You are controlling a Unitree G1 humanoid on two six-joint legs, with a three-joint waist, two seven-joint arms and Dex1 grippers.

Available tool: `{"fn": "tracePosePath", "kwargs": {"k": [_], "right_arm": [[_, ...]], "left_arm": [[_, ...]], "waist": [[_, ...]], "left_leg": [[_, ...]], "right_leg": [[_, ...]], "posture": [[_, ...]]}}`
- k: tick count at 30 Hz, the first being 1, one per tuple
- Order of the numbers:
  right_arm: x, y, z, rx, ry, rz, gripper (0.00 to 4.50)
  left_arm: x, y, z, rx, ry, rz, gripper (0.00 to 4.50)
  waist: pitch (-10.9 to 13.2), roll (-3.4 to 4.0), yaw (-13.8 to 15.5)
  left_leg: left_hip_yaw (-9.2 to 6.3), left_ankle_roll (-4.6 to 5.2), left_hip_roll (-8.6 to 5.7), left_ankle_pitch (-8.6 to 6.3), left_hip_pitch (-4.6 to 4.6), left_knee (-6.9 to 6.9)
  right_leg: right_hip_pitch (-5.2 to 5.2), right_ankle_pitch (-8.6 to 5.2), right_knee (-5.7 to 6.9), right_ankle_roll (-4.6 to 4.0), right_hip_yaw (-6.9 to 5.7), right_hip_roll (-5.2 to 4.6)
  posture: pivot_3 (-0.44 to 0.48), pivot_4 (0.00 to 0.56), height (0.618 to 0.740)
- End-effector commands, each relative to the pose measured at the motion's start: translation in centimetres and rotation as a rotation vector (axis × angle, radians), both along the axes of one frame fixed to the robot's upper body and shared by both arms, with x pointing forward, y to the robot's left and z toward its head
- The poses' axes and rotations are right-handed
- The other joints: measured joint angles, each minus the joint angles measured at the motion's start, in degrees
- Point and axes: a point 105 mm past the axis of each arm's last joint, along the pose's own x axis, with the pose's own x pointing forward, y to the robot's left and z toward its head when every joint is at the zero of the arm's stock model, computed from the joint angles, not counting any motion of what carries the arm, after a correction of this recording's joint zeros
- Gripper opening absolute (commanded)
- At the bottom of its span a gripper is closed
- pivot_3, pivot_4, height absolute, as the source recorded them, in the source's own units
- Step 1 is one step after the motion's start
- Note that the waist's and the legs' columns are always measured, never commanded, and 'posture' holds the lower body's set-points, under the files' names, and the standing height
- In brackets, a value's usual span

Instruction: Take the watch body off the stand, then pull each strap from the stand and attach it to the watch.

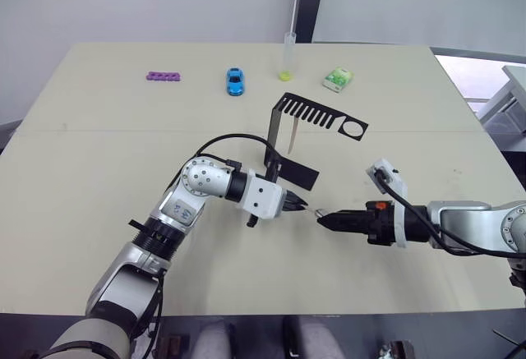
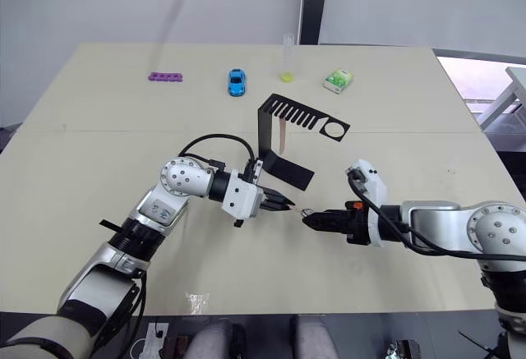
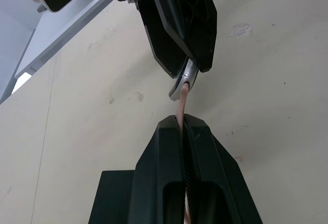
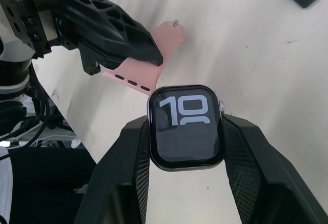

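With the right gripper [image 4: 185,147] clamped on the watch body [image 4: 187,126] just in front of the stand [image 1: 300,133], and the left gripper [image 3: 183,124] pinching a strap [image 4: 138,78], align the strap's end squarely with the case slot before sliding it in.

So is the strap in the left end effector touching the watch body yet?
Touching. In the left wrist view, the strap rises from the left end effector and its tip meets the watch body rim, no gap visible.

table [image 1: 99,170]: beige, wide | wall [image 1: 148,2]: plain white | pillar [image 1: 311,2]: dark, behind the far edge
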Motion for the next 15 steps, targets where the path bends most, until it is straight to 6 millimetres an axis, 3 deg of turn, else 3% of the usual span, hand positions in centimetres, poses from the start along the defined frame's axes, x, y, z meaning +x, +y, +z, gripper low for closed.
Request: {"fn": "tracePosePath", "kwargs": {"k": [1, 15], "right_arm": [[-0.04, 0.64, 1.54, 0.047, -0.038, 0.021, 1.55], [0.31, 0.79, 1.37, 0.015, -0.040, 0.028, 1.55]], "left_arm": [[-0.55, -0.87, 1.12, -0.018, -0.054, -0.035, 0.00], [-0.55, -1.02, 1.32, -0.027, -0.055, -0.025, 0.00]], "waist": [[0.00, 0.00, 0.00], [0.00, 0.00, -0.01]], "left_leg": [[0.00, 0.00, 0.00, 0.00, 0.00, 0.00], [-0.01, 0.00, 0.00, 0.00, -0.01, 0.00]], "right_leg": [[0.00, 0.00, 0.00, 0.00, 0.00, 0.00], [-0.01, 0.00, -0.01, 0.00, -0.01, 0.00]], "posture": [[0.000, 0.150, 0.740], [0.000, 0.150, 0.740]]}}
